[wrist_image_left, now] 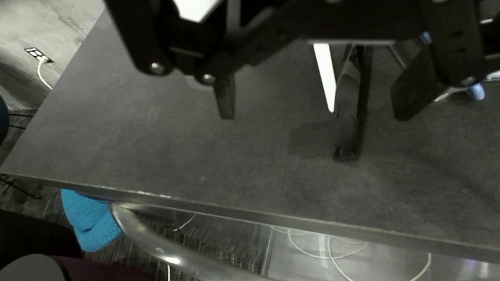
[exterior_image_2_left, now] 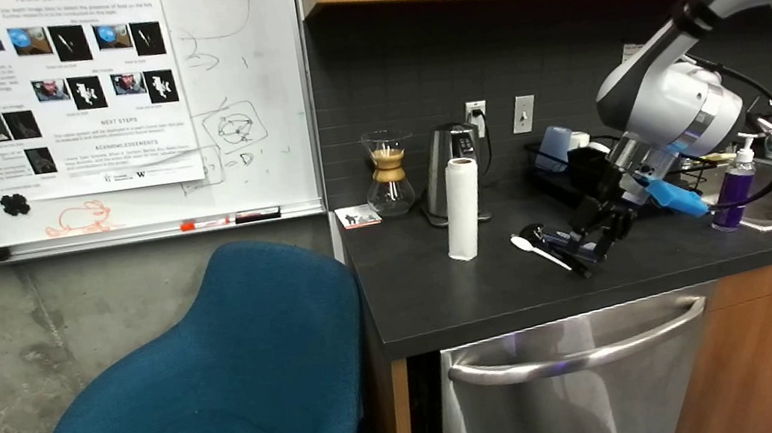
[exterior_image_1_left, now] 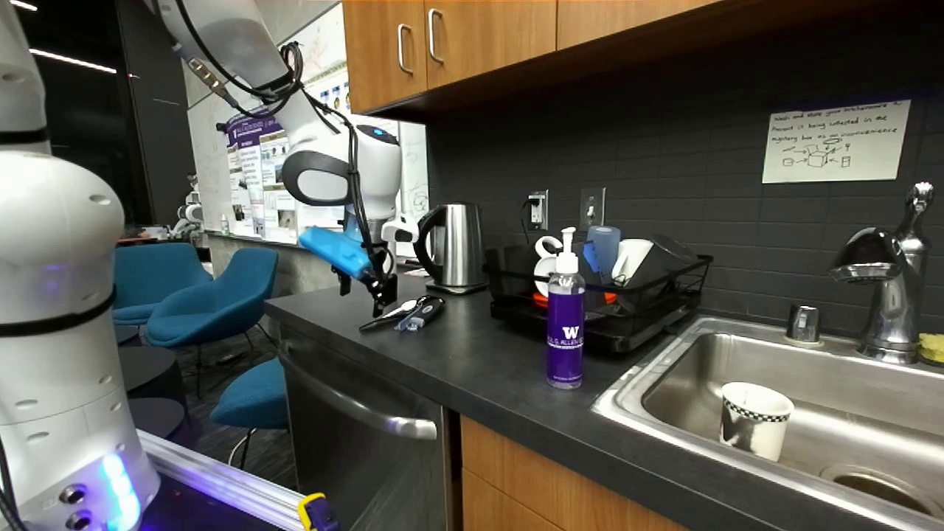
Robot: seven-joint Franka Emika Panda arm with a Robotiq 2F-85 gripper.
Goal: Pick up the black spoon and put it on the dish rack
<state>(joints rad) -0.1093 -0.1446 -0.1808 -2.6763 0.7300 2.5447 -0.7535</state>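
1. The gripper (wrist_image_left: 318, 107) spreads its fingers wide.
2. In an exterior view, the black spoon (exterior_image_2_left: 557, 253) lies at nine o'clock from the gripper, on the counter (exterior_image_2_left: 443, 299).
3. The dish rack (exterior_image_1_left: 512, 308) holds a blue cup (exterior_image_1_left: 605, 251) and white dishware (exterior_image_1_left: 630, 259).
4. At its four o'clock, the sink (exterior_image_1_left: 686, 380) holds a white cup (exterior_image_1_left: 752, 434).

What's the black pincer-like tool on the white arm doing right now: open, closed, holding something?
Black pincer-like tool: open, holding nothing; the wrist view shows it spread wide.
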